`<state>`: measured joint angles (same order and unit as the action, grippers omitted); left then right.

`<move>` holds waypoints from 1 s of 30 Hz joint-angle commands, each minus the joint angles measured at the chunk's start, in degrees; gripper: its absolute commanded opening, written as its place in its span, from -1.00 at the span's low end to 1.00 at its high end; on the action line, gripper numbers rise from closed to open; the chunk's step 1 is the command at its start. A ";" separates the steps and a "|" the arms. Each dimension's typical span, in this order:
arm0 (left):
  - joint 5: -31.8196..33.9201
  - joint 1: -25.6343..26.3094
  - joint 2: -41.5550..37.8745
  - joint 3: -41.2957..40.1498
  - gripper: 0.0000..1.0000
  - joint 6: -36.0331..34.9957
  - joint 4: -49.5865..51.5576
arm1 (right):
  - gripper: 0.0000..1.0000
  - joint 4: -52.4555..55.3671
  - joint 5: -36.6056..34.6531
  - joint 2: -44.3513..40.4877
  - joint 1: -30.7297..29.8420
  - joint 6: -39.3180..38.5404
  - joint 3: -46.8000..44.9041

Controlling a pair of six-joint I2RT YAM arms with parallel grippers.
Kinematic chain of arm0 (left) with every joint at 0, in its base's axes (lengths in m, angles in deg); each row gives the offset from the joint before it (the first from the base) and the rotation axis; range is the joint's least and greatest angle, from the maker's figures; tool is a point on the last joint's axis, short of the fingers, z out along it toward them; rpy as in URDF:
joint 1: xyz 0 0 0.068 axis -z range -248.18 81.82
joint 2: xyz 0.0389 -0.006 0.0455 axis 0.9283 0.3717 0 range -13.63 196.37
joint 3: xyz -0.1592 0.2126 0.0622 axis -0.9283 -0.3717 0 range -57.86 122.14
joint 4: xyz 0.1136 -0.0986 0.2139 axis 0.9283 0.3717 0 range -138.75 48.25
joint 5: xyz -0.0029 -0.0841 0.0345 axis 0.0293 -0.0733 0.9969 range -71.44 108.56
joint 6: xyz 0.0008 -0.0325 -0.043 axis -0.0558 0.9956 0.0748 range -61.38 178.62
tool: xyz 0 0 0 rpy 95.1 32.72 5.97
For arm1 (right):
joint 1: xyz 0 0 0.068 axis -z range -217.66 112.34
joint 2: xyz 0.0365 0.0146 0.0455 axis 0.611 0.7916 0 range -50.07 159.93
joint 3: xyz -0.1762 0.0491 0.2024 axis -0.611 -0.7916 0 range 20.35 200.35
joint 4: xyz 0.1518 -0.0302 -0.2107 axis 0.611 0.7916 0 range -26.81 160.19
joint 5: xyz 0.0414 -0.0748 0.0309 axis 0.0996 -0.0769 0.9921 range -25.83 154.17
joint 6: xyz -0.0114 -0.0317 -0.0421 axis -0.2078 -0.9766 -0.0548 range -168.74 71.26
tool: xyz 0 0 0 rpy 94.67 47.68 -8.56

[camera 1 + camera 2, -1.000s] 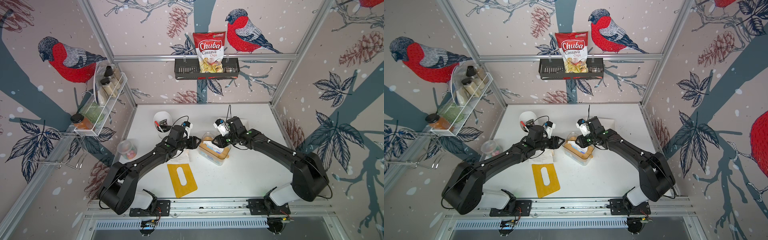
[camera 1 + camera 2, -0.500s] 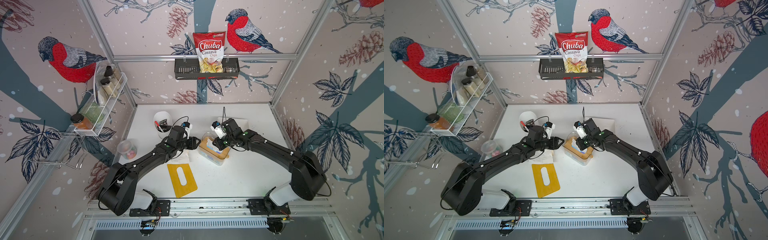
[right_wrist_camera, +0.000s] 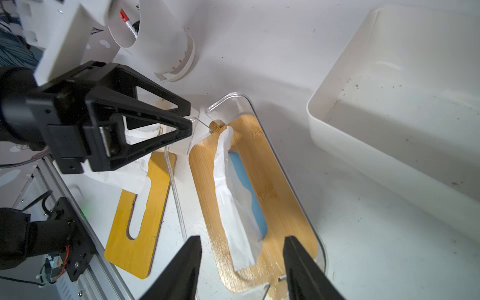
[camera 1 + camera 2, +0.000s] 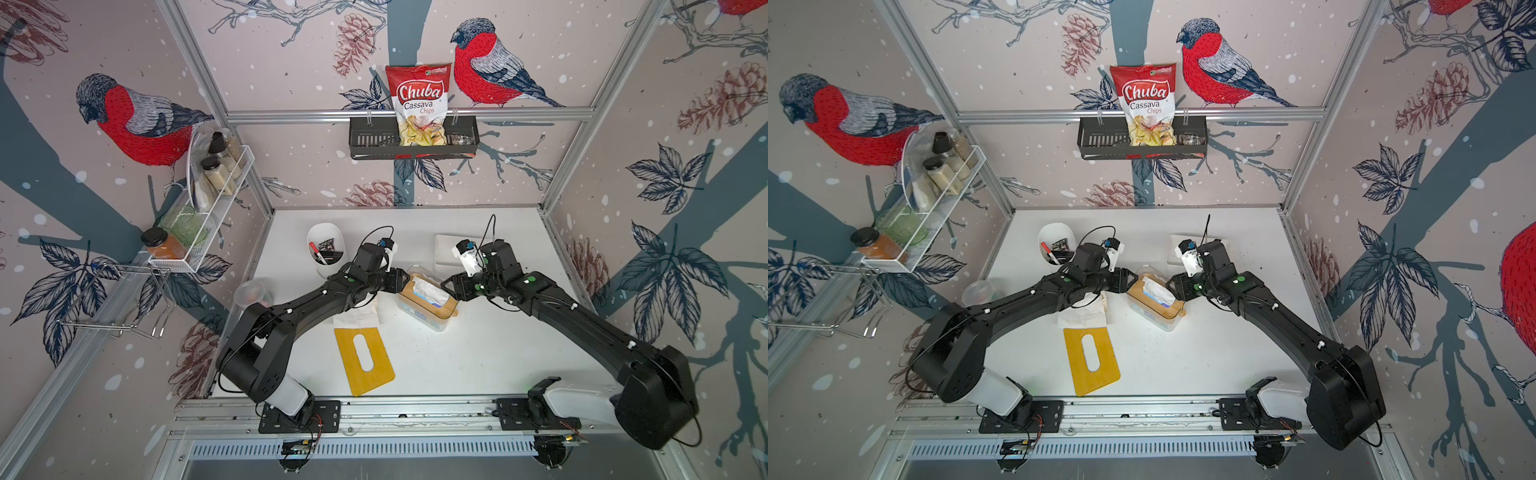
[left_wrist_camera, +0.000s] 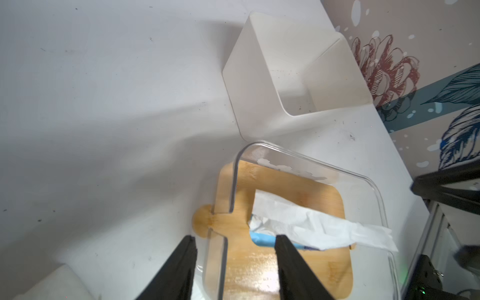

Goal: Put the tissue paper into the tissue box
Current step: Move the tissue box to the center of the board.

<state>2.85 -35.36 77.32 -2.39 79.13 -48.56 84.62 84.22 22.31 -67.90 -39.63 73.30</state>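
The tissue is sticking up through the lid slot of the box at frame centre. The left hand and right hand are flanking it, both spread. Up-left, a cup is holding a marker.

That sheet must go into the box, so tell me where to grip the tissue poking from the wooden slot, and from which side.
Grip the tissue at its raised crumpled ridge over the slot in the wooden plate, from above. The ridge runs along the slot, so pinch across it; the clear box has walls rising around it that likely block a sideways approach.
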 commanded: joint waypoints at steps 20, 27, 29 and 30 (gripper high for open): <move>16.62 -0.30 8.89 11.58 -0.82 -12.73 9.52 | 0.10 -3.29 1.99 0.82 3.56 2.33 -1.76; 17.42 -7.80 9.06 12.85 -0.90 -12.56 9.30 | 0.10 -2.36 2.11 0.81 3.61 2.58 -0.47; 18.05 -9.63 9.39 13.68 -0.91 -13.24 9.48 | 0.10 -1.90 2.01 0.66 3.61 2.67 -0.17; 17.77 -10.67 9.88 14.25 -0.91 -13.01 9.33 | 0.10 -1.67 2.01 0.53 3.61 2.64 -0.12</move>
<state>19.25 -44.26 86.77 10.48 67.18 -38.93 82.61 85.62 23.30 -64.30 -37.91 72.56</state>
